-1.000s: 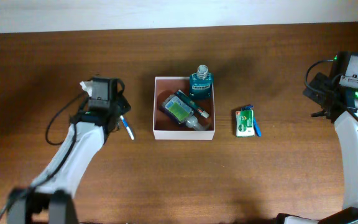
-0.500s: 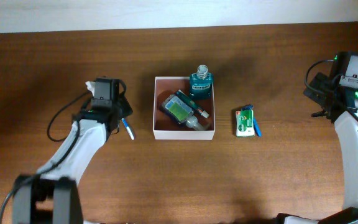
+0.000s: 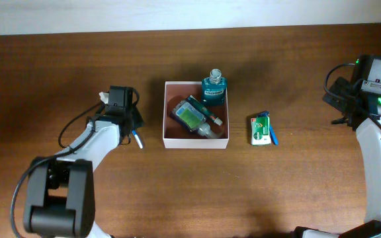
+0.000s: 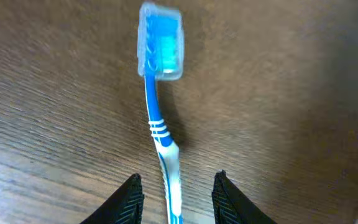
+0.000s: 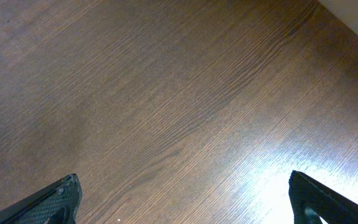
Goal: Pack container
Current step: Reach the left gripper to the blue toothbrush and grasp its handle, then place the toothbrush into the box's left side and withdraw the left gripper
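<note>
Having reopened, our left gripper (image 4: pixel 177 190) is straddling the toothbrush (image 4: pixel 156 124) without gripping it. We are readying its pickup. Our right gripper (image 5: pixel 182 196) is idling wide open.

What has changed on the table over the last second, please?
The left gripper has swung a little toward the container and now sits with open jaws either side of the toothbrush handle, not gripping it. The toothbrush, the container with its bottles, the green packet and the right gripper, wide open, are as before.

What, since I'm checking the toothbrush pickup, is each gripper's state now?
Left gripper: open, jaws either side of the toothbrush, not gripping it.
Right gripper: open, holding nothing.
</note>
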{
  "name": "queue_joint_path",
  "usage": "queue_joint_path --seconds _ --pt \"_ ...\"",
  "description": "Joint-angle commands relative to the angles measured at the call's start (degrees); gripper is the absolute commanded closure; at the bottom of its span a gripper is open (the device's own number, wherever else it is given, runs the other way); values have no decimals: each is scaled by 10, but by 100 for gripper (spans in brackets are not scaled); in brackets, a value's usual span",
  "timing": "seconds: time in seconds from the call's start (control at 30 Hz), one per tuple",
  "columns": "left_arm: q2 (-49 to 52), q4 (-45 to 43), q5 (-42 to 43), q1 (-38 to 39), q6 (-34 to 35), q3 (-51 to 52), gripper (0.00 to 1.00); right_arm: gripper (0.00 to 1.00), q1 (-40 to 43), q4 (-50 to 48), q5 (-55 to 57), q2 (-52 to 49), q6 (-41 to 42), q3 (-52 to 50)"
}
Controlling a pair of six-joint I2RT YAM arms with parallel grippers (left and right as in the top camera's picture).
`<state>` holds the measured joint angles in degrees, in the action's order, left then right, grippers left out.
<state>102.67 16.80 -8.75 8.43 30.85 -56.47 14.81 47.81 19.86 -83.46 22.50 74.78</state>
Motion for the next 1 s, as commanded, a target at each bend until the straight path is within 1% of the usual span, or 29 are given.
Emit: queue_joint_path --seconds 0.0,0.03,0.07,0.1,0.13,0.27,0.33,0.37,0.4,0.43,0.5,0.53,0.63,0.77,0.87,0.97 --pt "38 -8 4 -2 0 3 63 1 2 0 1 14 5 5" --pt "42 -10 4 -2 0 3 64 1 2 0 1 14 5 5" --pt "43 -10 4 -2 -1 3 77 1 2 0 1 14 5 5" --pt "42 -10 4 -2 -1 3 87 1 2 0 1 14 5 5" --pt "42 -12 4 -2 -1 3 93 1 2 0 1 14 5 5" --pt "32 -12 3 -3 -2 -1 93 1 2 0 1 14 5 5" --pt "19 -12 4 -3 -15 -5 93 1 2 0 1 14 5 5" --pt "2 -11 4 -3 -23 -10 94 1 2 0 1 14 5 5" --pt "-14 -11 5 -3 -27 -12 98 2 2 0 1 14 5 5" --pt "-43 -11 21 0 -43 -14 99 1 2 0 1 14 5 5" --pt "-78 -12 37 5 -58 -15 99 1 2 0 1 14 5 5" --pt "-128 -12 40 18 -76 -15 99 1 2 0 1 14 5 5" --pt "-190 -12 40 44 -87 -15 99 1 2 0 1 14 5 5" --pt "-267 -28 40 104 -87 -15 99 1 2 0 1 14 5 5" --pt "-266 -40 39 147 -87 -15 99 1 2 0 1 14 5 5" --pt "-230 -48 29 180 -87 -15 99 1 2 0 1 14 5 5"
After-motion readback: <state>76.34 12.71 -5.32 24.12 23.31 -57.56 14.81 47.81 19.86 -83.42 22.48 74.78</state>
